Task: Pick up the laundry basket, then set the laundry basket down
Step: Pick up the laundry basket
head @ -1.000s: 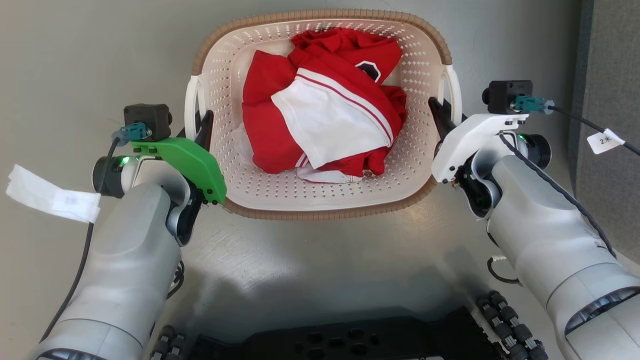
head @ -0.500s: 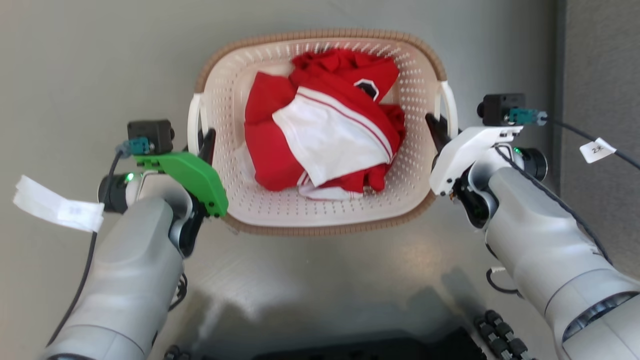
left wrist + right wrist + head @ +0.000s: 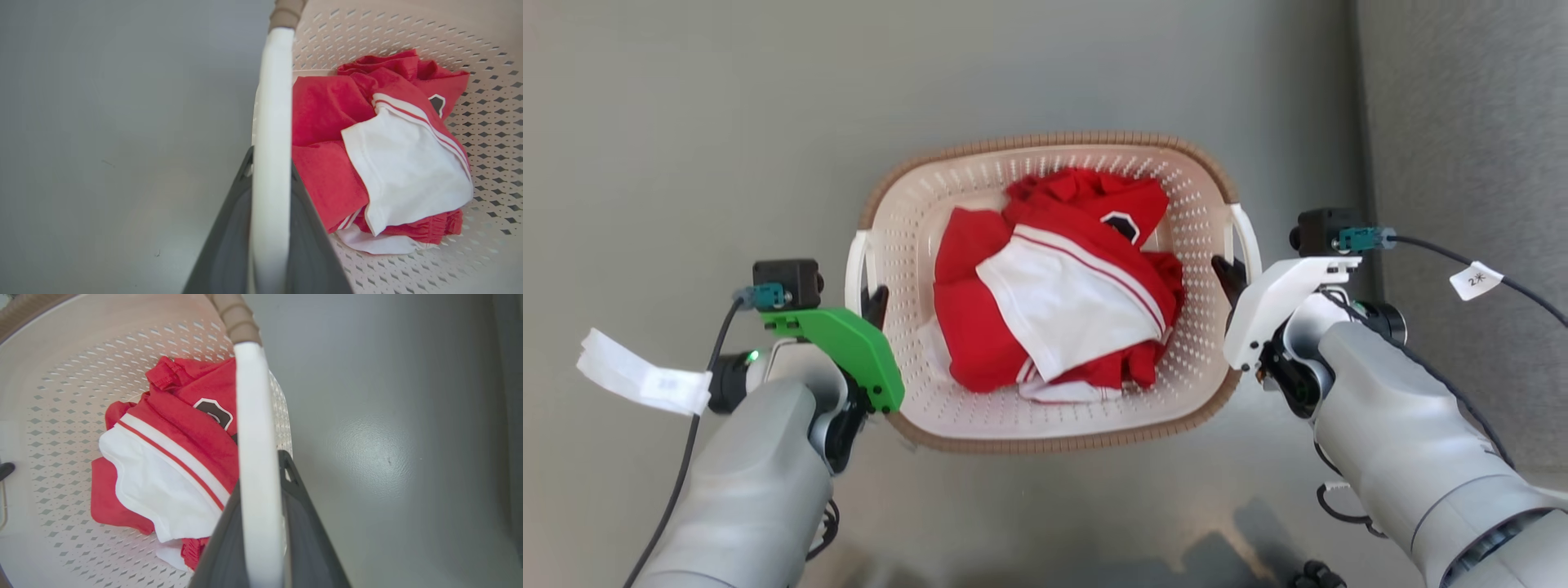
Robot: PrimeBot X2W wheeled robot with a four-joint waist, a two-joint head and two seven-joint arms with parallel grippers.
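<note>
Laundry basket (image 3: 1054, 445) lay straight ahead of me, between my two arms, over a plain grey floor (image 3: 686, 122). Whether its bottom touched that floor I could not tell. Its long sides ran across my head view, with the brown rim all round and the holed cream walls sloping inward. Inside lay a crumpled red and white garment (image 3: 1062, 302), heaped near the middle, with a dark badge showing on its far part.

My left gripper (image 3: 870, 300) was at the white left handle (image 3: 271, 122). In the left wrist view my two dark fingers (image 3: 229, 245) stood closed in on that handle, one on the floor side and one on the garment's side. Both pressed against it with no gap that I could see. My right gripper (image 3: 1235, 273) had the white right handle (image 3: 253, 437) the same way. In the right wrist view its fingers (image 3: 310, 539) were drawn tight against either side of the bar, which ran up between them to the brown rim.

Each gripper was clamped on the laundry basket at one short end. A green cover (image 3: 849, 351) sat on my left wrist and a white cover (image 3: 1274, 306) on my right. A darker grey strip (image 3: 1462, 122) ran along the right of the head view, near the basket but apart from it.
</note>
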